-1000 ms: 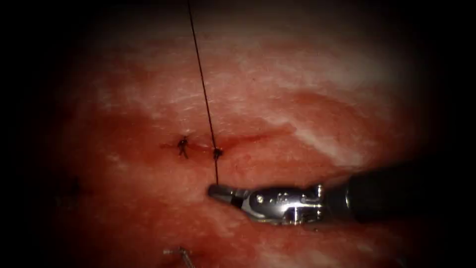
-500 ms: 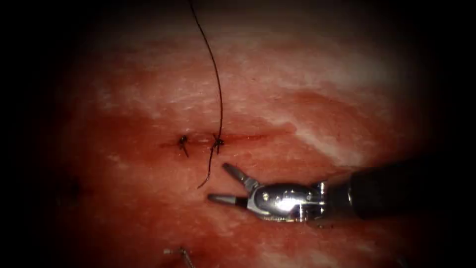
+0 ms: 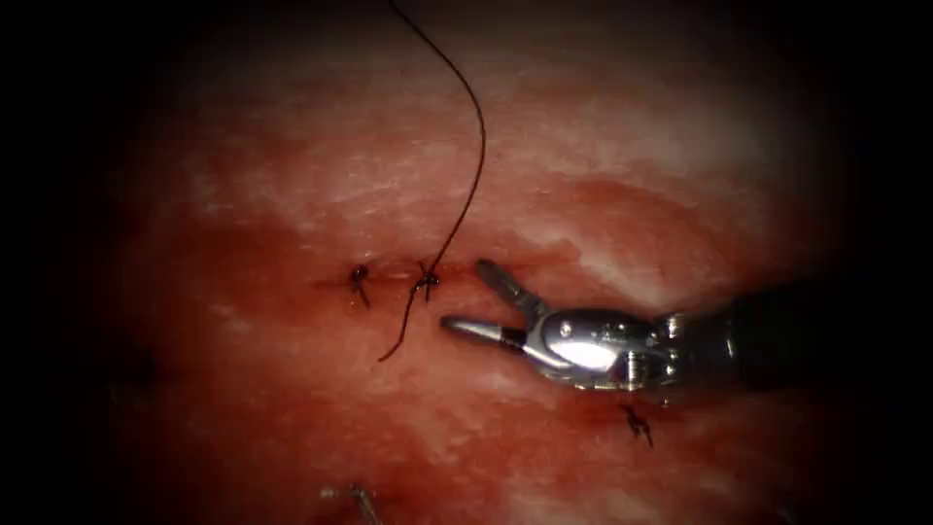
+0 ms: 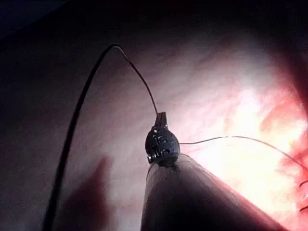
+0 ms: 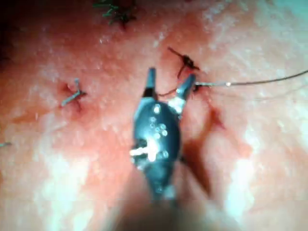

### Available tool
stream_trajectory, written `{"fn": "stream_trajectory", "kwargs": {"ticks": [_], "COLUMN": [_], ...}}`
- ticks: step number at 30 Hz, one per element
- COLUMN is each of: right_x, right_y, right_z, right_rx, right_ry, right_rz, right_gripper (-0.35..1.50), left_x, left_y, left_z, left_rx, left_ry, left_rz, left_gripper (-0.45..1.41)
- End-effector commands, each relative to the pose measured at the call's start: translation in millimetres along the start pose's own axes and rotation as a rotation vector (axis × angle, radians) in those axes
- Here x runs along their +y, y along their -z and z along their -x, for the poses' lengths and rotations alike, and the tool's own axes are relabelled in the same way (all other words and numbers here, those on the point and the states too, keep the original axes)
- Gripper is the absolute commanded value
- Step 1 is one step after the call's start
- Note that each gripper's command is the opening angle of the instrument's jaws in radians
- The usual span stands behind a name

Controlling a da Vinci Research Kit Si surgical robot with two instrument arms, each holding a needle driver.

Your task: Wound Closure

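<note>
The tissue (image 3: 292, 175) has a short cut (image 3: 486, 270) running sideways, with two dark knots on it: one (image 3: 360, 277) at its left end, one (image 3: 425, 282) beside it. A long thread (image 3: 476, 165) curves slack from that second knot up out of the picture, and a short tail (image 3: 398, 335) trails down from the knot. My right tool (image 3: 465, 297) stands open just right of this knot, holding nothing; its upper jaw's tip is at the cut, the lower jaw below it. In the right wrist view the right tool (image 5: 169, 83) gapes beside the knot (image 5: 185, 60). My left tool (image 4: 161, 118) is shut on the thread (image 4: 139, 77).
A finished stitch (image 3: 637, 423) sits below the right tool's wrist. A small pale bent piece (image 3: 355, 501) lies at the lower edge, too small to tell what it is. Other stitches (image 5: 74, 94) mark the tissue in the right wrist view. Red fluid stains the tissue around the cut.
The right tool opened and let go of the thread's short end, then moved up and right to the cut. The long thread, taut before, now hangs in a slack curve.
</note>
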Motion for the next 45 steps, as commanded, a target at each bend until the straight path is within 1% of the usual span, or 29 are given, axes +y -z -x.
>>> {"fn": "stream_trajectory", "kwargs": {"ticks": [1, 4, 5, 9, 10, 15, 22, 30, 39, 45], "right_x": [0.9, 1.8, 2.1, 2.0, 2.0, 1.8, 2.6, 4.1, 3.9, 4.1], "right_y": [-0.8, -1.4, -1.7, -2.2, -2.5, -2.9, -4.3, -5.7, -8.1, -8.9], "right_z": [0.9, 1.4, 1.9, 2.9, 3.4, 4.6, 5.7, 5.8, 5.5, 5.3], "right_rx": [-0.007, -0.020, -0.034, -0.039, -0.041, -0.046, -0.046, -0.044, -0.042, -0.041], "right_ry": [-0.018, -0.102, -0.144, -0.222, -0.258, -0.335, -0.361, -0.362, -0.365, -0.367], "right_rz": [0.006, -0.027, -0.039, -0.096, -0.108, -0.137, -0.142, -0.134, -0.162, -0.159], "right_gripper": [1.24, 1.18, 1.18, 1.19, 1.23, 1.23, 1.21, 1.21, 1.23, 1.23], "left_x": [0.8, 3.6, 5.5, 8.8, 10.4, 13.4, 16.3, 17.9, 20.9, 21.8], "left_y": [-0.3, 0.4, 0.7, 1.1, 1.2, 1.6, 2.4, 2.9, 3.4, 3.2], "left_z": [-0.3, -2.7, -4.2, -7.0, -8.4, -11.0, -12.6, -13.3, -14.4, -14.6], "left_rx": [0.010, 0.039, 0.070, 0.129, 0.151, 0.177, 0.186, 0.192, 0.204, 0.209], "left_ry": [0.039, 0.120, 0.174, 0.284, 0.308, 0.340, 0.355, 0.367, 0.373, 0.375], "left_rz": [0.015, 0.064, 0.100, 0.174, 0.200, 0.245, 0.284, 0.317, 0.349, 0.360], "left_gripper": [-0.45, -0.45, -0.45, -0.45, -0.45, -0.45, -0.45, -0.45, -0.45, -0.45]}}
